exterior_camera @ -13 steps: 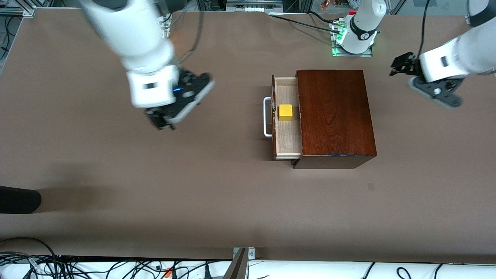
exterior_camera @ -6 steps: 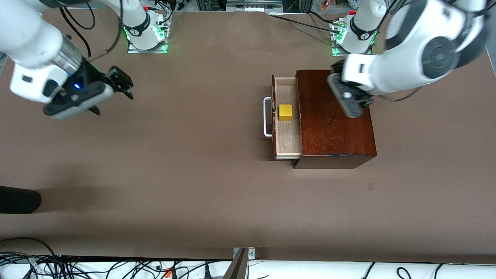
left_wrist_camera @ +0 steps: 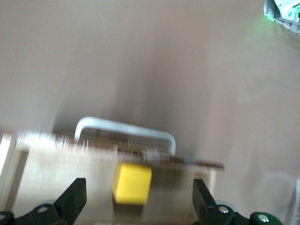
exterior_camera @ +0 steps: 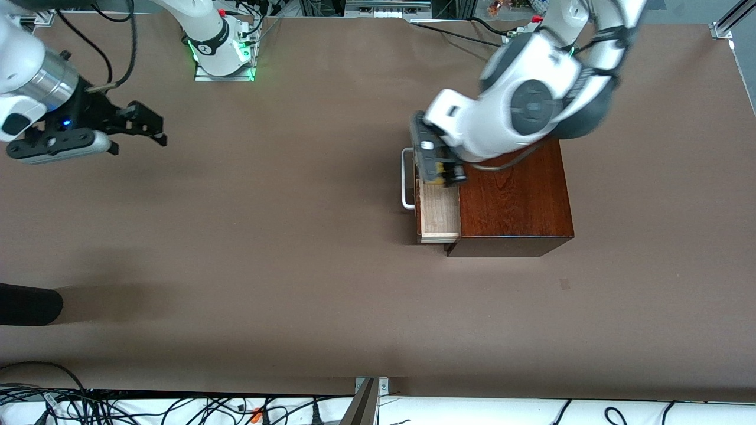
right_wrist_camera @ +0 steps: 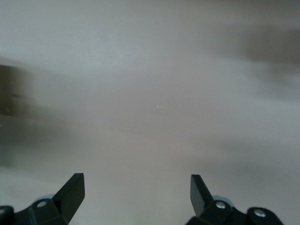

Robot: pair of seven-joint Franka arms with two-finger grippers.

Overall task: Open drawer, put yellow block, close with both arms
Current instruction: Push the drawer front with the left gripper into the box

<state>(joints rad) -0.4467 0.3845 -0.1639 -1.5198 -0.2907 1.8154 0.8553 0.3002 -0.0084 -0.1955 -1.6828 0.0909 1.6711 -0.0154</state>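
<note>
Left wrist view: I read the left gripper [left_wrist_camera: 138, 199] with jaws spread wide and holding nothing, hanging over the pulled-out drawer [left_wrist_camera: 70, 173]. Yellow block [left_wrist_camera: 131, 183] sits on the pale wood floor of the drawer, between the two fingertips [left_wrist_camera: 75, 194] as framed, close against the drawer's front panel. White bar handle [left_wrist_camera: 124, 133] arches off that panel, out over the brown counter [left_wrist_camera: 140, 61].

Front view: left gripper [exterior_camera: 437, 168] covers the part of the drawer [exterior_camera: 438, 215] farther from the camera; I see only a sliver of yellow under it. Drawer stands partly out of the dark wooden box [exterior_camera: 514, 200], toward the right arm's end of the counter [exterior_camera: 295, 265]. The uncovered pale interior nearer the camera holds nothing. Handle [exterior_camera: 405, 177] shows beside the gripper.

Right wrist view: right gripper [right_wrist_camera: 136, 197] jaws released wide, bare counter [right_wrist_camera: 150, 93] below. From the front, right gripper [exterior_camera: 139, 124] hangs over the right arm's end of the counter, well apart from the box.
</note>
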